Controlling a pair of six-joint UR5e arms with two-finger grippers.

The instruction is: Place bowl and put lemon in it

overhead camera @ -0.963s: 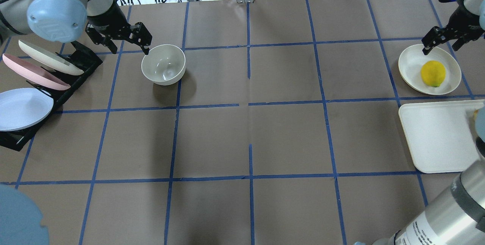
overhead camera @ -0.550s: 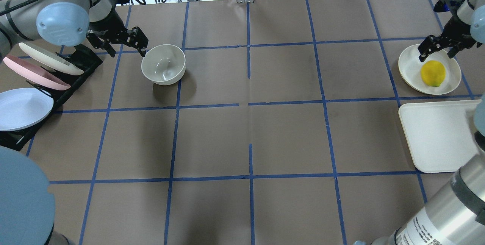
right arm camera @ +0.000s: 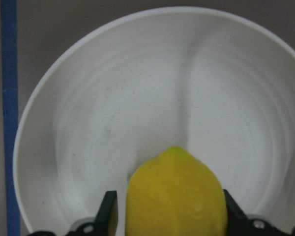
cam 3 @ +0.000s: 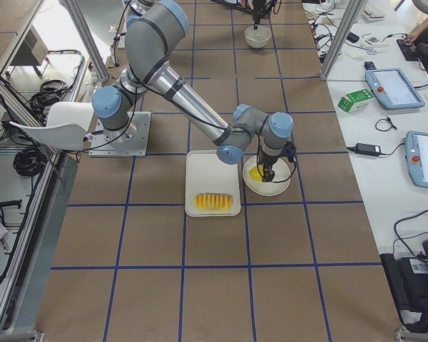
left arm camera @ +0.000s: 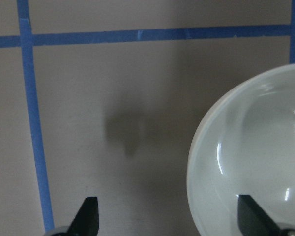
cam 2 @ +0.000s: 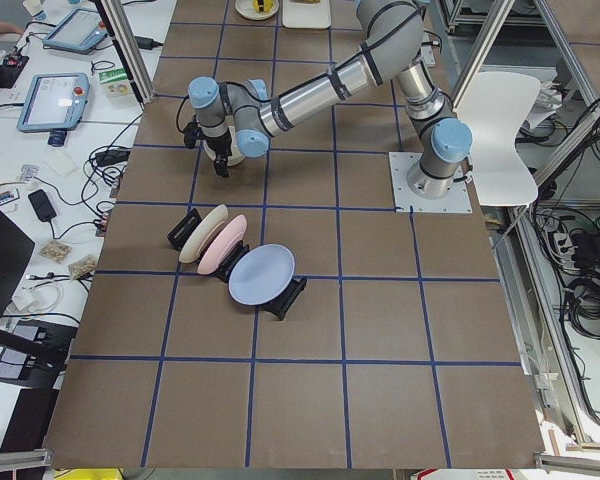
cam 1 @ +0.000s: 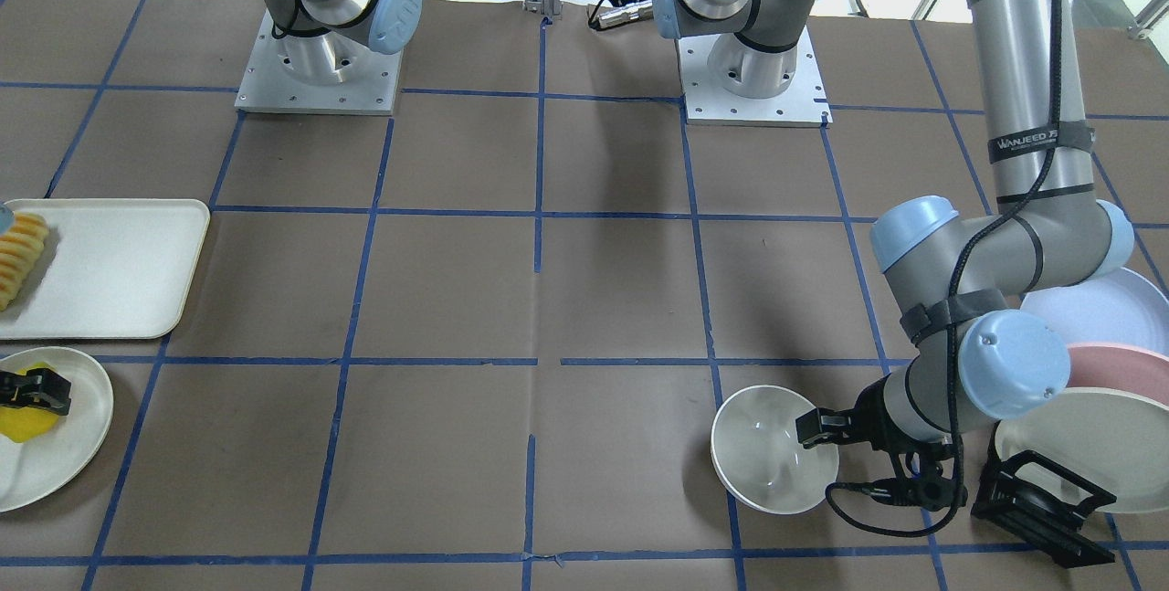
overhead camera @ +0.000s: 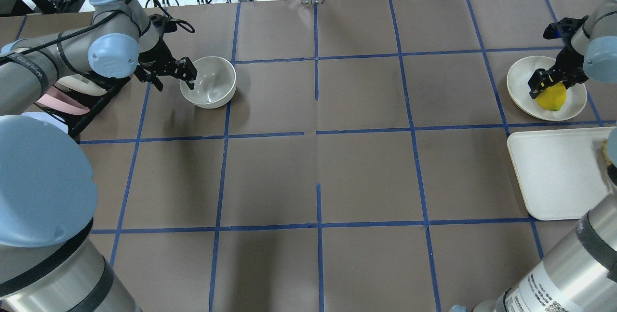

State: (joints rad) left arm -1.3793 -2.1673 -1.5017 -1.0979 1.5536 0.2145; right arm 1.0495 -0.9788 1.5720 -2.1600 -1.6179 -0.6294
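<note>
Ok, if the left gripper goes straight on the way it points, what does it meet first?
Probably the small off-white glossy bowl: the left gripper's open fingers straddle its rim, one over the inside, one over the brown paper; depth is unclear.

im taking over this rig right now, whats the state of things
Left gripper: open, straddling the bowl rim, one finger inside, one outside.
Right gripper: open, a finger on each side of the lemon.
Bowl: empty, on the table on the robot's left.
Lemon: on the plate, far right.
Done: both grippers lined up, nothing lifted.
Left: grip and place the bowl, pick up the lemon, put it in.
</note>
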